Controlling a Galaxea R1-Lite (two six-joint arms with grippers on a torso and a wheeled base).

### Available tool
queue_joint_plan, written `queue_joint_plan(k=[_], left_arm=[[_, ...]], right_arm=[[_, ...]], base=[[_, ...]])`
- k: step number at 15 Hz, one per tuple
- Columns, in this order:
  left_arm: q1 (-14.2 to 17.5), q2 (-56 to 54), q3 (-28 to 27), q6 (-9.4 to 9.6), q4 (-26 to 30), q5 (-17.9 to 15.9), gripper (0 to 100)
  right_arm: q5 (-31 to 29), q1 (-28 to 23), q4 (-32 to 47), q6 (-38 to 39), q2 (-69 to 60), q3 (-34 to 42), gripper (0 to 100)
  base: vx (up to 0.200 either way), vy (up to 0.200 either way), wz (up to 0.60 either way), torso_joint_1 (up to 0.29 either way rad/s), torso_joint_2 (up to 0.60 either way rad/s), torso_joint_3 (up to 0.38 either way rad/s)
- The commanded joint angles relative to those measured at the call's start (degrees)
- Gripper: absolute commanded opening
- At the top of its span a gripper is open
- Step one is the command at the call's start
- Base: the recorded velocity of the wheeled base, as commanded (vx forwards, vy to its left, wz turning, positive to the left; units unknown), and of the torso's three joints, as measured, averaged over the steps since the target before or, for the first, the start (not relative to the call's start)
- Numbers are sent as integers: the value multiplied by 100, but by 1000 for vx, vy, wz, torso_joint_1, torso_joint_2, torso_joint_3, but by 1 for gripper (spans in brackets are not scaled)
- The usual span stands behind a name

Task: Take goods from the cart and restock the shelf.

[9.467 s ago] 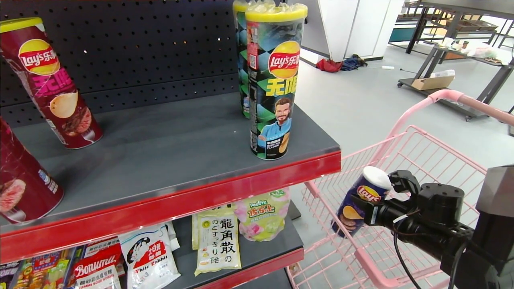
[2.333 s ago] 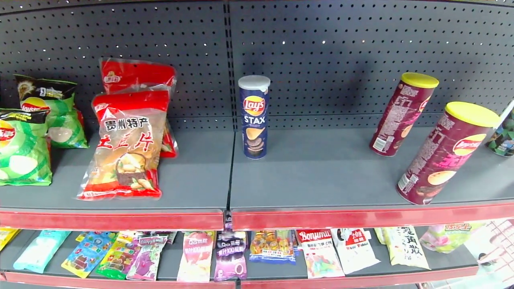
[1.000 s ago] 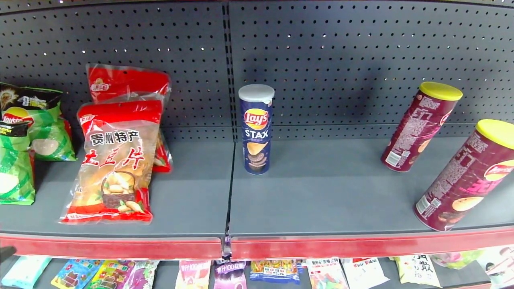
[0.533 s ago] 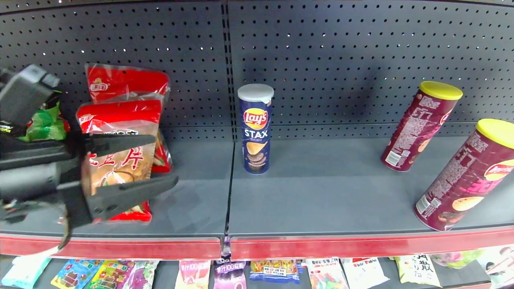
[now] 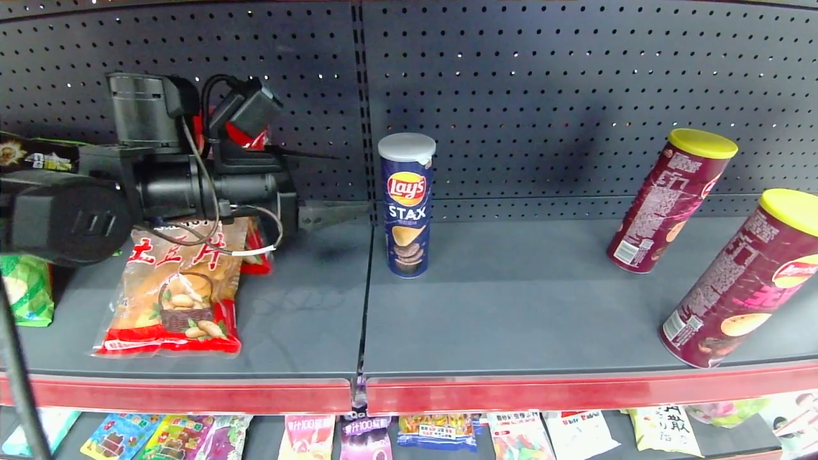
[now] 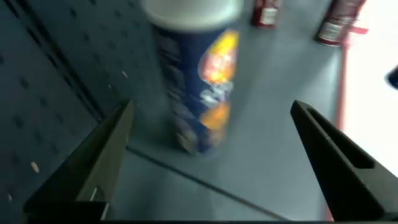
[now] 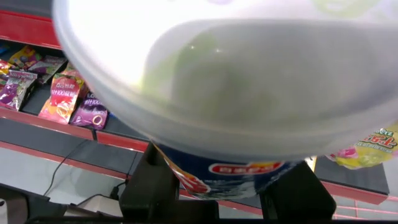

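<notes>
— Shelf [image 5: 511,300] first: what's stocked?
— One blue can [image 5: 407,204] stands upright at the back, left hand [image 5: 351,184] spread wide beside it.
— And left to do?
— Right hand [image 7: 221,183] grips a second can [image 7: 230,81], not yet shelved.

The shelf [image 5: 575,390] has a grey deck and a glossy red front lip; the pegboard [image 5: 543,76] behind it is dark grey, dotted with rows of small holes. The blue can [image 5: 406,211] has a white lid and a yellow-and-red logo. The rear maroon can [image 5: 664,204] and the front maroon can [image 5: 735,287] both have yellow lids. The snack bag [image 5: 172,287] is red and clear. The left end effector [image 5: 351,181] is black. The second can [image 7: 236,177] is blue with a red band and a milky white lid
</notes>
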Motion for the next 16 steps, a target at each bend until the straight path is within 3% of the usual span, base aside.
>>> queue_joint_plan(k=[1, 5, 10, 16], left_arm=[[-1, 521, -306, 4, -87, -113, 100], [-45, 661, -543, 4, -87, -394, 100], [-53, 978, -913, 4, -87, -447, 100], [-291, 1461, -1537, -23, -70, -508, 100]], right_arm=[[-3, -2, 2, -11, 11, 0, 0], [-11, -28, 2, -11, 2, 9, 0], [-11, -28, 2, -19, 20, 9, 0], [-11, -37, 2, -19, 81, 9, 0]], base=[[0, 0, 0, 0, 0, 0], [0, 0, 0, 0, 0, 0], [0, 0, 0, 0, 0, 0], [0, 0, 0, 0, 0, 0]])
